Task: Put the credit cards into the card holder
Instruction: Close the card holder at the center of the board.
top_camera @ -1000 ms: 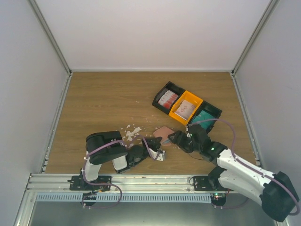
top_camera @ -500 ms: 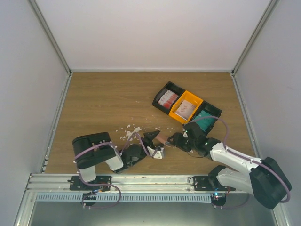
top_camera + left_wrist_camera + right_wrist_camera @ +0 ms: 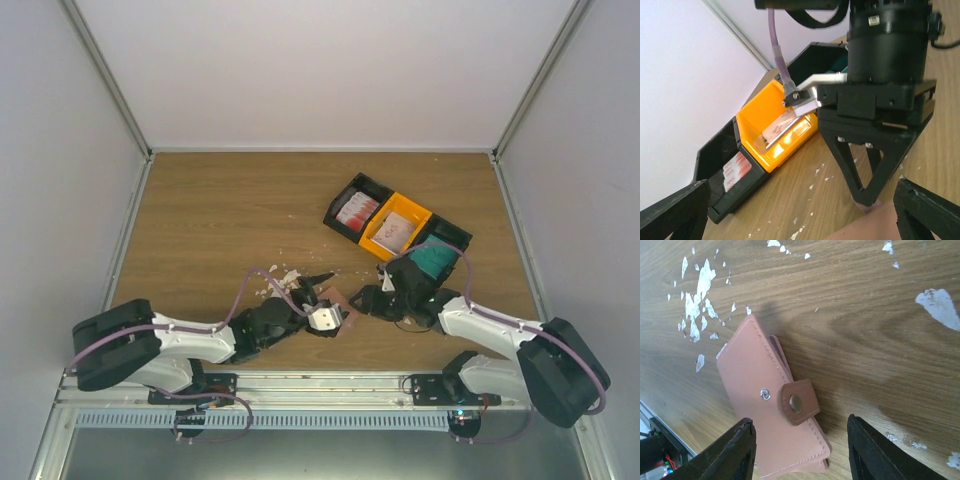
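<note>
1. The card holder (image 3: 771, 410) lies flat and closed on the worktop (image 3: 220, 220), near the front edge between both grippers, roughly where it lay a second ago.
2. In the right wrist view its long axis runs diagonally, upper left to lower right, with the snap tab unfastened at one long edge.
3. The right gripper (image 3: 800, 422) straddles its lower end, jaws apart and unclamped.
4. The left gripper (image 3: 801, 185) has spread wide, and its arm's elbow has swung out left.
5. The credit cards (image 3: 357, 210) sit in the bins (image 3: 375, 243) at the far right.

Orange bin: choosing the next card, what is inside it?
A pale card lies tilted inside the orange bin. Whether more cards sit beneath is hidden by it.
</note>
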You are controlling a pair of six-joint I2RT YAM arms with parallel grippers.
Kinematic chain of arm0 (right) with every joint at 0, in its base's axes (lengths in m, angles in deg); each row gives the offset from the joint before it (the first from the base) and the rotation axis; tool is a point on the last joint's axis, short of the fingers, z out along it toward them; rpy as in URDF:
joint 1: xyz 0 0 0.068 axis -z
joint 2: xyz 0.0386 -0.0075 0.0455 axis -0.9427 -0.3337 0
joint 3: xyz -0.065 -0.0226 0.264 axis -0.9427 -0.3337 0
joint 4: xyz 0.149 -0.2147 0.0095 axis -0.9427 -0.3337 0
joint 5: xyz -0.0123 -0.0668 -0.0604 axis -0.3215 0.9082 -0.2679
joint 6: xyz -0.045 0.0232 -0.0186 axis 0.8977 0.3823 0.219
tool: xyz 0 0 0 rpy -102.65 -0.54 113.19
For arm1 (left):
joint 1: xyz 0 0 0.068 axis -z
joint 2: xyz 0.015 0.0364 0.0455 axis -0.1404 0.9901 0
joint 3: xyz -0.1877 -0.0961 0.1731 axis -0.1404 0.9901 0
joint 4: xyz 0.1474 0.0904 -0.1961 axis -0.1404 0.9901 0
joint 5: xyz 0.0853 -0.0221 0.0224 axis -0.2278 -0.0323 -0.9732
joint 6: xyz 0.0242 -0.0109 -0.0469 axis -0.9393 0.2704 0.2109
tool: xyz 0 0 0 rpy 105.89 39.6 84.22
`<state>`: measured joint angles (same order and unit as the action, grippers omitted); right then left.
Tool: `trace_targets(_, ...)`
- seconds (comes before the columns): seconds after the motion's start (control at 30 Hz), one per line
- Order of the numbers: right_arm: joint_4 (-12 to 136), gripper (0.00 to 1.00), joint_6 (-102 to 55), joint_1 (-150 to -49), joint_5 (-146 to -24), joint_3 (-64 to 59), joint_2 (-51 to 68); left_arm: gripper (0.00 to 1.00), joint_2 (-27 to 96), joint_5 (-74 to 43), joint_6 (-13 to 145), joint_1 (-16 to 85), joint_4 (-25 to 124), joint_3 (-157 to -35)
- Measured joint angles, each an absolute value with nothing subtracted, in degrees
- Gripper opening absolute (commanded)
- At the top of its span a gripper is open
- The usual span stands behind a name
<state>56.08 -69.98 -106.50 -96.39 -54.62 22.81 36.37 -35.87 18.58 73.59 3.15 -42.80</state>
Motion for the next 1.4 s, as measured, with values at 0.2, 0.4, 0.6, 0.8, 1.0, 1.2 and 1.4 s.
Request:
trace_targets(0.2,56.2,0.51,-67.1,-107.7,-98.1,-53.4,20.9,0.99,31.3,-35.4,31.4,72.5,12.3,-45.8)
trace_targets(0.4,55.1,0.50,-64.6,-109.4,-97.8,-51.6,19.4,0.99,28.9,-34.8,58.5,64.6,31.5,-56.3)
trace_targets(0.6,50.6,0.38,-59.9,-109.5,-93.4,-46.4,18.9,0.86,22.7,-24.7,79.5,54.7,44.3,-54.8)
trace_targets(0.8,46.9,0.29,-55.1,-109.6,-90.1,-42.9,16.1,0.62,21.2,-13.9,92.9,52.1,50.3,-48.9)
trace_targets(1.0,43.5,0.13,-52.0,-109.7,-89.5,-42.9,14.8,0.52,25.7,-6.8,98.7,51.6,49.6,-47.6)
trace_targets(1.2,43.6,0.01,-52.2,-109.8,-91.4,-42.9,14.1,0.50,30.5,-3.1,101.1,51.1,47.7,-47.6)
trace_targets(1.4,45.6,0.01,-52.8,-109.8,-93.7,-42.9,14.1,0.49,34.5,-1.4,101.7,51.0,46.4,-47.7)
